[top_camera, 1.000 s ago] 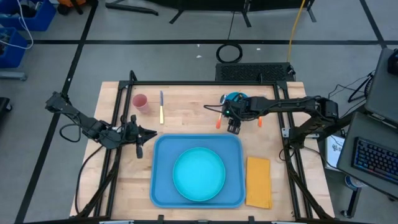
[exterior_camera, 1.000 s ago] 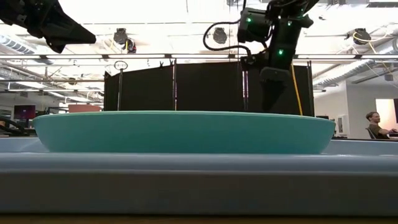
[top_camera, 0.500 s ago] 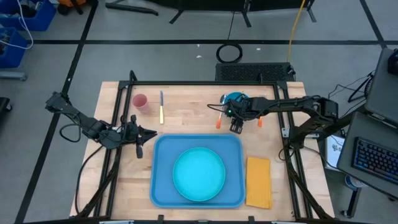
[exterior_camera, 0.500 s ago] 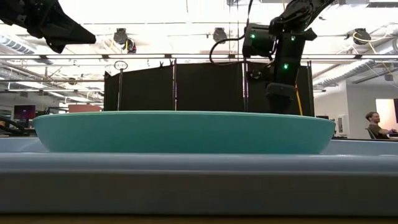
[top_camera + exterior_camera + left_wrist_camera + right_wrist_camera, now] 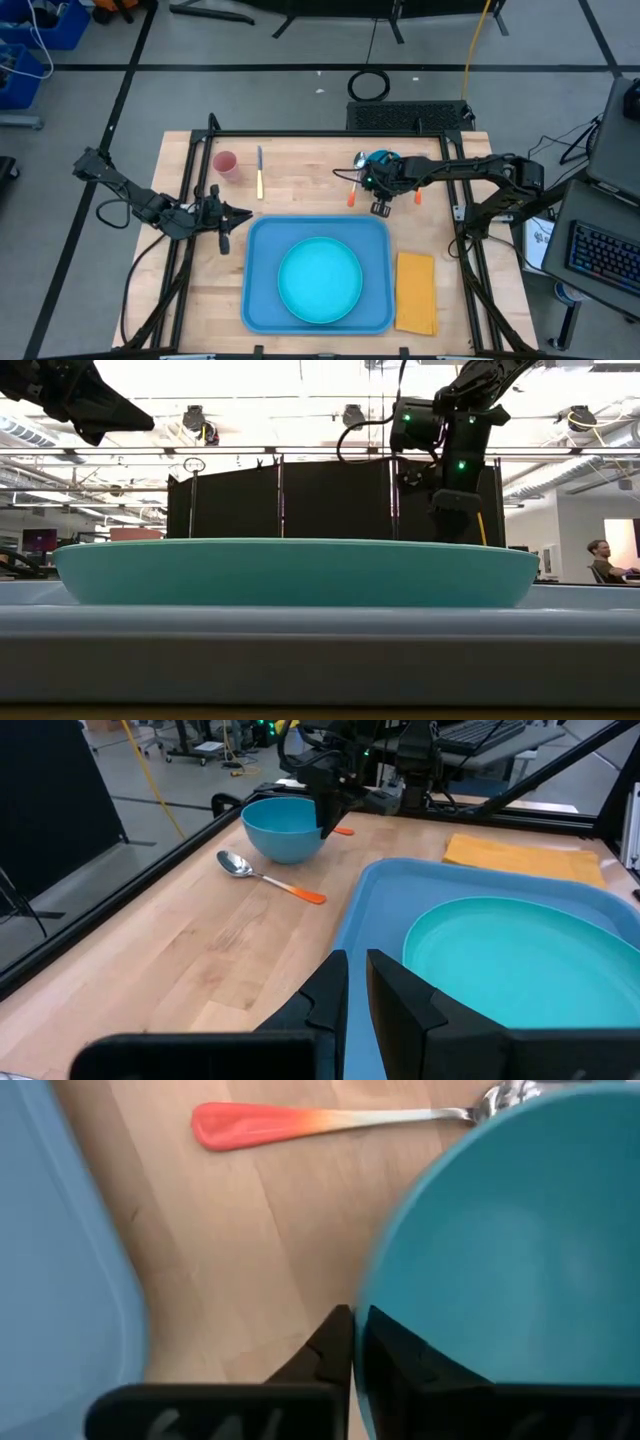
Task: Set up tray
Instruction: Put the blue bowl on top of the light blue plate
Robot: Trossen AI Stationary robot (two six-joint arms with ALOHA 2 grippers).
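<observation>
1. Noted right gripper [image 5: 353,1318] clamped on the near rim of the teal bowl [image 5: 500,1230], at about 1 o'clock from the tray [image 5: 262,240].
2. Found the tray at the 6 o'clock side of the table, plate [image 5: 320,280] centred in it, napkin [image 5: 416,292] just beside it at 3 o'clock.
3. Logged left gripper [image 5: 352,960] off the tray's 10 o'clock corner, fingers nearly together, nothing between them.
4. Flagged risk: thin pinch on one wall only. Could tilt or swing the bowl on lifting, or let it slip out.
5. Flagged risk: spoon [image 5: 300,1122] lay right by the bowl, apparently touching it at the head. Could get dragged or knocked if the bowl were slid, not lifted.
6. Flagged risk: raised tray rim sat between bowl and plate. Could catch a low carry and shove the tray toward 6 o'clock.
7. Judged the plate to fill the middle of the tray, leaving wide bare strips at the sides, so setting the bowl on it looked likeliest.
8. Saw open wood between bowl and tray, and between spoon and cup [image 5: 225,163] at 11 o'clock. Plenty of room overhead.
</observation>
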